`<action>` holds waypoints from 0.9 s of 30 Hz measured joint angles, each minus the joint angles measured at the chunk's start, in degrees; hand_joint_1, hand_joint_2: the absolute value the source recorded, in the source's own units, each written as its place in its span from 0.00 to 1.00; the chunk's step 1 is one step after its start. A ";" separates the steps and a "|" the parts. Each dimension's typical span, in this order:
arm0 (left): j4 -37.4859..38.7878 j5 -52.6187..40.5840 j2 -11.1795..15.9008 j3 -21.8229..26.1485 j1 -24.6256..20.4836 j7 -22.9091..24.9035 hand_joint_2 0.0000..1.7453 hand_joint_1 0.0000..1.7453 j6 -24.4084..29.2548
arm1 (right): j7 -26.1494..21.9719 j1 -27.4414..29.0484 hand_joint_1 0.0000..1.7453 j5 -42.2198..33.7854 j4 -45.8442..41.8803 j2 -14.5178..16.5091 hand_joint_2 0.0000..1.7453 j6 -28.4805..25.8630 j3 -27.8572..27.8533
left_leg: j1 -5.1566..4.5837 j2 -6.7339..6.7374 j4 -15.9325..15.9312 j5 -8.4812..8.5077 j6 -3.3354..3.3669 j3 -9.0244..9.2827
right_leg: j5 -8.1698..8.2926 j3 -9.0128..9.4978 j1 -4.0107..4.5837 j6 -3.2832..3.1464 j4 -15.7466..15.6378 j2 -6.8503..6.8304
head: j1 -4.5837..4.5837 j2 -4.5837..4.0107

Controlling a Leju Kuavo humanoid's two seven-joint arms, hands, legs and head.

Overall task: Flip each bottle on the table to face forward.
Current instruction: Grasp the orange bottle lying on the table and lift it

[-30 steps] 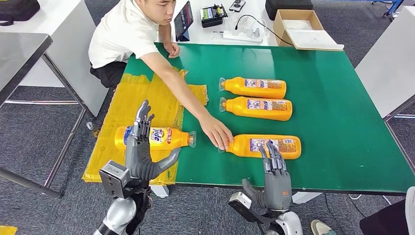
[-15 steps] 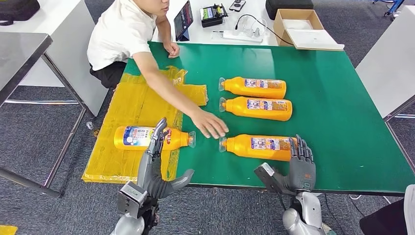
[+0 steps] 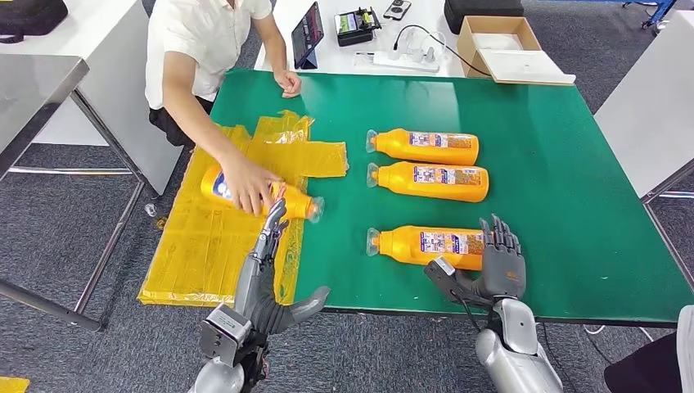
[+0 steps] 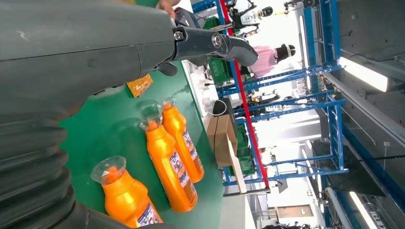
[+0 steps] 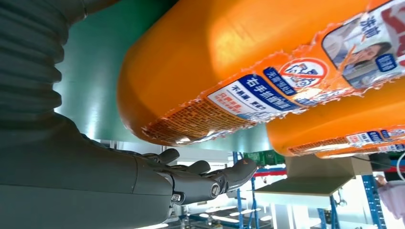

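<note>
Three orange bottles lie on their sides on the green table, caps to the left: a far one, a middle one and a near one. A fourth bottle lies on the yellow plastic sheet under a person's hand. My right hand stands open at the near bottle's base end, fingers up. In the right wrist view that bottle looms close over my open right hand. My left hand is open, fingers stretched toward the fourth bottle and short of it.
The person stands at the table's left side, the other hand resting on the far edge. A white table behind carries a cardboard box, a power strip and a tablet. A grey table stands far left.
The person's hand left the near bottle, reached the fourth bottle and slid it back and askew. My left hand moved only a little. My right hand moved right to the near bottle's base.
</note>
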 joint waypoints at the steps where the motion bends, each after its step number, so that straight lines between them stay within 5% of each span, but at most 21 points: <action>1: 0.00 0.02 -0.01 0.01 0.00 0.01 1.00 0.00 -0.05 | 0.01 -0.22 0.00 -0.01 0.21 -0.07 1.00 0.07 0.16 | 0.00 0.00 0.00 0.00 0.00 0.00 | 0.00 0.00 0.00 0.00 0.00 0.00 | 0.00 0.00; 19: 1.24 0.58 -0.10 -0.78 -1.30 0.13 1.00 0.00 -1.42 | 0.35 -3.82 0.00 1.77 5.18 0.26 1.00 -1.63 3.03 | 0.00 0.01 0.00 0.02 0.00 0.02 | 0.01 0.01 0.01 0.00 0.00 0.01 | 0.01 0.00; 23: 1.73 1.61 -0.16 -0.91 -1.70 0.69 1.00 0.00 -2.16 | 1.83 -5.68 0.00 1.36 7.50 0.79 1.00 2.85 4.09 | 0.01 0.09 0.00 0.01 0.00 0.06 | 0.01 0.02 0.01 0.00 0.00 0.04 | 0.01 0.00; 27: 2.65 3.51 -0.15 -1.05 -2.63 1.24 1.00 0.00 -4.02 | 3.38 -9.86 0.81 -1.02 11.26 0.88 1.00 14.16 4.81 | 0.00 0.51 -0.01 -0.09 -0.04 0.45 | 0.02 0.20 0.01 -0.01 -0.03 0.31 | 0.02 0.00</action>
